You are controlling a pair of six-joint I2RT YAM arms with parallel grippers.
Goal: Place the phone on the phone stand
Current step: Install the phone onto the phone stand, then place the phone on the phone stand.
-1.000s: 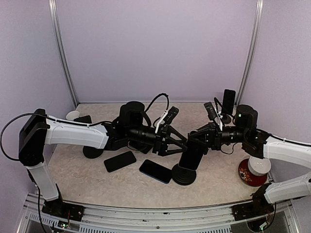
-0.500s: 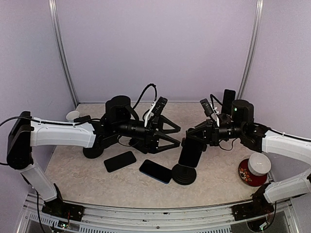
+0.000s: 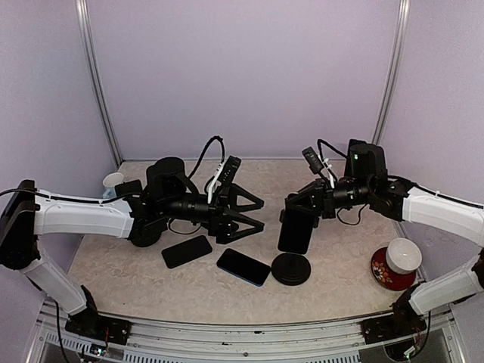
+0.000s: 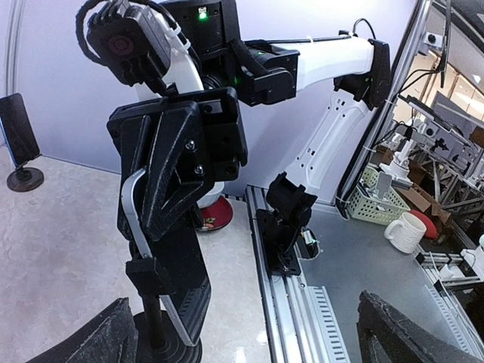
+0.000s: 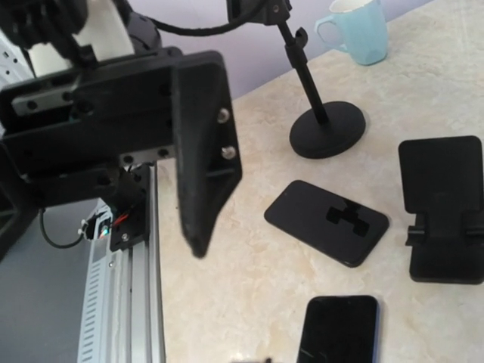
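Note:
A black phone (image 3: 295, 233) stands upright in the cradle of a black pole stand (image 3: 291, 268) with a round base. My right gripper (image 3: 296, 212) is shut on the phone's upper part. In the left wrist view its jaws (image 4: 178, 151) clamp the top of the phone (image 4: 178, 280), which rests in the clip on the stand (image 4: 155, 344). My left gripper (image 3: 259, 215) is open and empty, a short way left of the phone. Its fingers (image 4: 113, 336) show in the bottom corners of its own view. My right gripper's own fingers barely show in the right wrist view.
Two phones lie flat near the front, a black one (image 3: 186, 251) (image 5: 327, 223) and a dark blue one (image 3: 243, 266) (image 5: 339, 329). A second pole stand (image 3: 144, 236) and a mug (image 3: 113, 180) are at the left. A phone on a stand (image 3: 355, 157) is at the back right. A white bowl on a red plate (image 3: 382, 276) is at the right.
My left gripper has pulled back to the left, away from the stand, still open. My right gripper with the phone has shifted slightly up and back.

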